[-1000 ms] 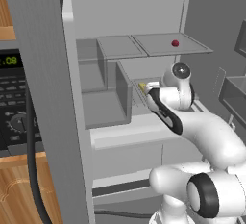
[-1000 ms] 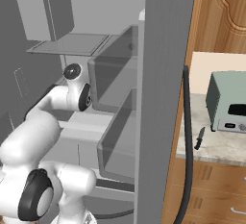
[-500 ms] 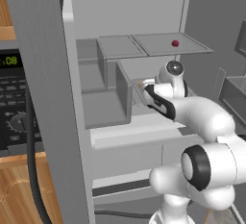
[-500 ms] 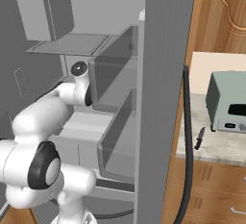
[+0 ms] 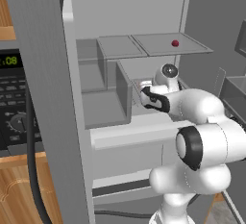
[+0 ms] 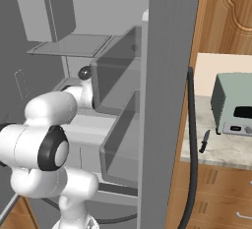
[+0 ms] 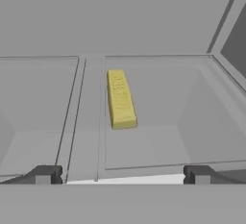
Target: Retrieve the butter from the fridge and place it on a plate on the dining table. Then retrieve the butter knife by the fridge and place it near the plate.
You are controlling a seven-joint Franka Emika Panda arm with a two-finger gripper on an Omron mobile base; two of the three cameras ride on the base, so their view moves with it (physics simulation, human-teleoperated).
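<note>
The butter (image 7: 120, 99) is a small yellow stick lying lengthwise on a flat grey shelf inside the open fridge (image 5: 43, 74). My gripper (image 7: 122, 175) is open, its two dark fingertips spread wide just short of the butter, with nothing between them. In the left base view the gripper (image 5: 144, 92) reaches in over the flat shelf below the upper glass one. The butter knife (image 6: 204, 141), slim and dark, lies on the stone counter right of the fridge (image 6: 167, 75). The plate and the dining table are out of view.
A small red ball (image 5: 175, 43) sits on the upper glass shelf. A grey-green toaster oven (image 6: 234, 110) stands on the counter beside the knife. A black oven panel (image 5: 9, 103) is left of the fridge. Door bins (image 6: 118, 125) jut out close to the arm.
The arm has folded and pushed the hand deeper into the fridge shelf. The gripper stays open and nothing has been picked up.
</note>
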